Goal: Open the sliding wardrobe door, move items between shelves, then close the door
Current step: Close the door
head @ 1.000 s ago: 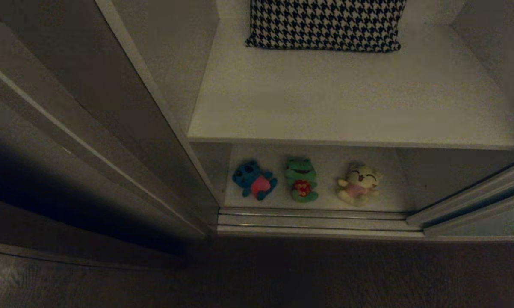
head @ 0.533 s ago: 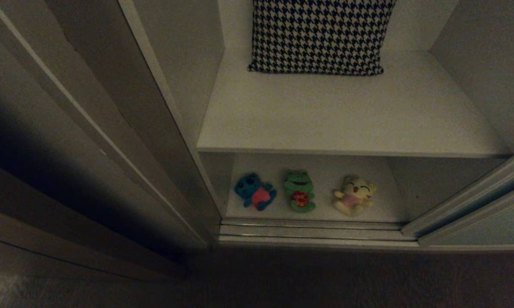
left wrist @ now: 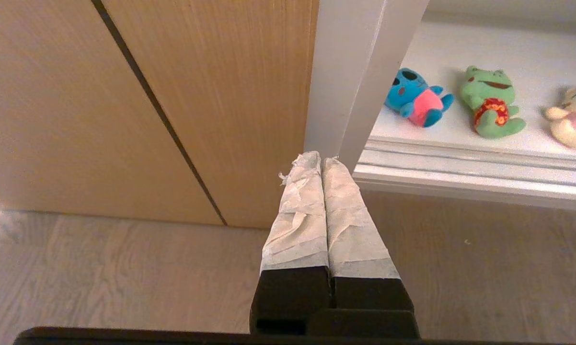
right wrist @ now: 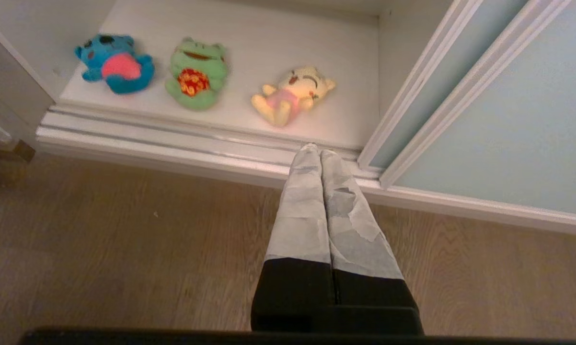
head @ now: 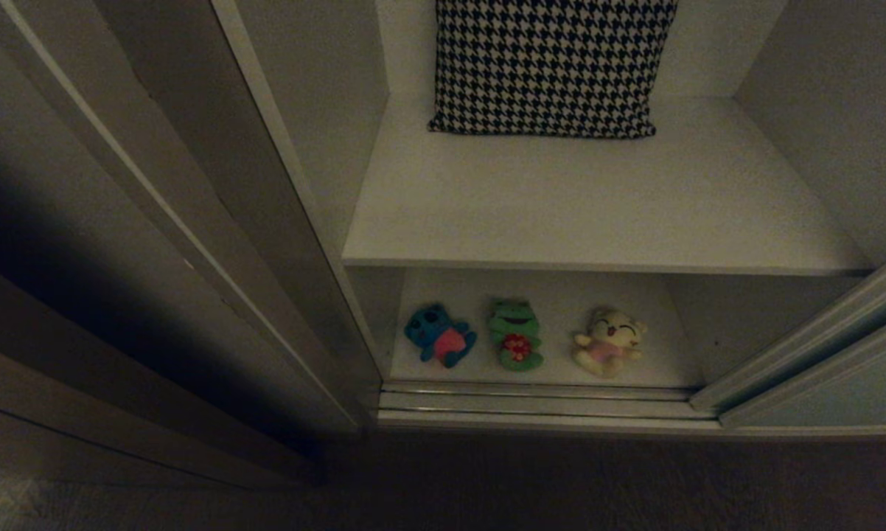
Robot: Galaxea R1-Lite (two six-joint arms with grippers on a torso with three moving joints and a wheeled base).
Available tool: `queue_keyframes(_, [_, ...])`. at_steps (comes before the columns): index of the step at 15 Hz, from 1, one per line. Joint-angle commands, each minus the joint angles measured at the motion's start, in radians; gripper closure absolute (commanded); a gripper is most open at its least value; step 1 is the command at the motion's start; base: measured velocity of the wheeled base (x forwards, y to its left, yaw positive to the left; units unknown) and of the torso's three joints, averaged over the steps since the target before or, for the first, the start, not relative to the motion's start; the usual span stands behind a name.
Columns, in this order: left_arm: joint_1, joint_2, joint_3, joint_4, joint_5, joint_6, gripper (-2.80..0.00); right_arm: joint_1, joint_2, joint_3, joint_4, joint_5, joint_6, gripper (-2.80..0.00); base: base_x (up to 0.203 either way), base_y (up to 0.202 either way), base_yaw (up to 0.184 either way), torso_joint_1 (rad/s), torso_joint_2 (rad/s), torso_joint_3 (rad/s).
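With both arms hanging over the floor, left gripper (left wrist: 322, 160) and right gripper (right wrist: 316, 149) pressed together and empty, I'd spread fingers early for the blue, frog and yellow toys (head: 515, 343) on the lower shelf (head: 664, 361), sliding wardrobe door (right wrist: 523, 120) already open, upper shelf (head: 583, 214) beyond.

Head high; wrists low, toys (head: 515, 343) shared.

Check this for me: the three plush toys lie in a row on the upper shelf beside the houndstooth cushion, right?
Not quite. In the head view the three plush toys lie in a row on the lower shelf; only the houndstooth cushion is on the upper shelf.
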Motion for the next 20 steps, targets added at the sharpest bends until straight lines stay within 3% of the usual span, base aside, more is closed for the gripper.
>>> queue_keyframes(1, [0.0, 0.002, 0.002, 0.0, 0.0, -0.004, 0.0, 0.0, 0.0, 0.0, 0.0, 0.0, -0.001, 0.0, 0.0, 0.0, 0.0, 0.0, 0.0, 0.058])
queue_keyframes(14, [0.0, 0.002, 0.003, 0.001, 0.0, -0.004, 0.0, 0.0, 0.0, 0.0, 0.0, 0.0, -0.001, 0.0, 0.0, 0.0, 0.0, 0.0, 0.0, 0.002])
queue_keyframes(20, [0.0, 0.002, 0.001, 0.001, 0.0, -0.004, 0.0, 0.0, 0.0, -0.001, 0.0, 0.0, -0.001, 0.0, 0.001, -0.142, 0.003, 0.001, 0.0, 0.003])
